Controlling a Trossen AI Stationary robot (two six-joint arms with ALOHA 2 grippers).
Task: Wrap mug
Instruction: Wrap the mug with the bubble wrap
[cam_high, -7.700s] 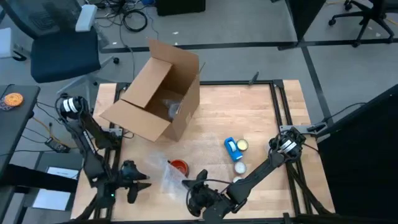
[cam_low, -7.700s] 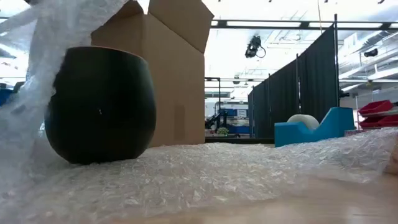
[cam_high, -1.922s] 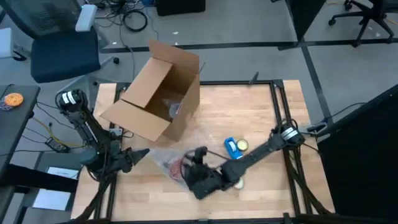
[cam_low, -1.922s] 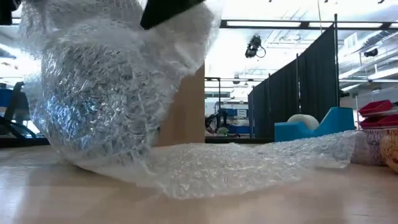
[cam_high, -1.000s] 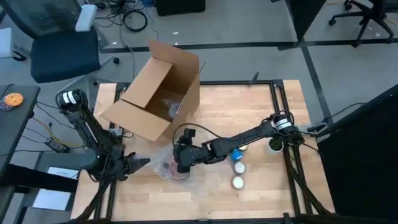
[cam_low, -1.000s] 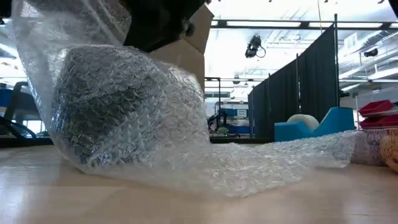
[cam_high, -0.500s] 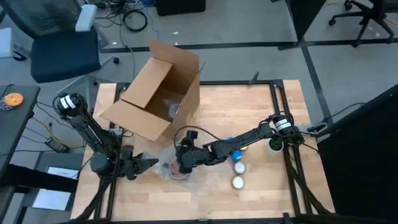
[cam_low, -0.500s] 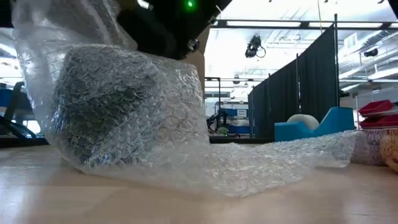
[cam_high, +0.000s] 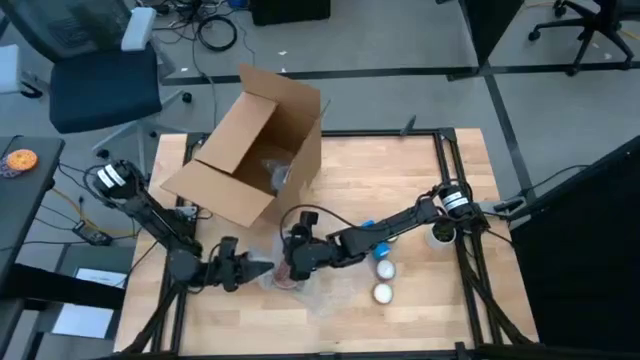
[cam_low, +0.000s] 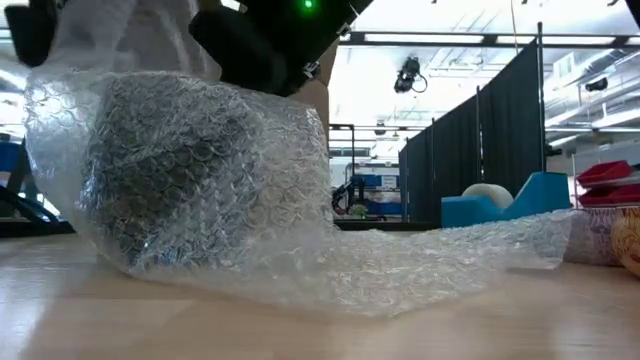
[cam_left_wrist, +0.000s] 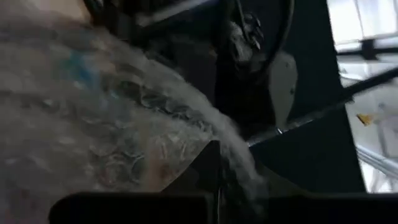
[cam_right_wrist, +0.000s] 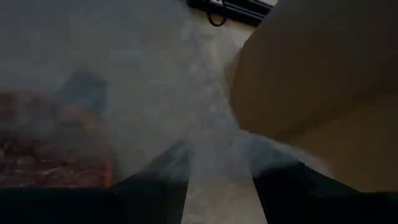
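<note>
The dark mug (cam_low: 165, 185), red inside (cam_high: 285, 272), stands on the table near its front edge, covered by clear bubble wrap (cam_low: 260, 200). The sheet's free end (cam_low: 450, 255) lies flat on the table toward the right. My right gripper (cam_high: 296, 256) is right above the mug, open at the wrap. My left gripper (cam_high: 257, 270) is at the wrap's left side, level with the mug, shut on the wrap there. My left gripper comes in level from the table's left and has a bit of the wrap's left edge (cam_left_wrist: 239, 171) between its shut fingers; one layer or several, I cannot tell. My right gripper has its two fingers apart, slanting down from the right over the mug's top. The wrap lies over the mug, which stands on the table.
An open cardboard box (cam_high: 250, 150) stands upright just behind the mug. A blue tape dispenser (cam_high: 374, 238), two white rolls (cam_high: 383, 282) and a small cup (cam_high: 437, 236) are at the right. The near left of the table shows bare wood (cam_high: 215, 310).
My left gripper has moved toward the table's right edge, up to the wrap's left side beside the mug. My right gripper has stayed over the mug with its fingers open. The wrap has drawn closer around the mug's left side.
</note>
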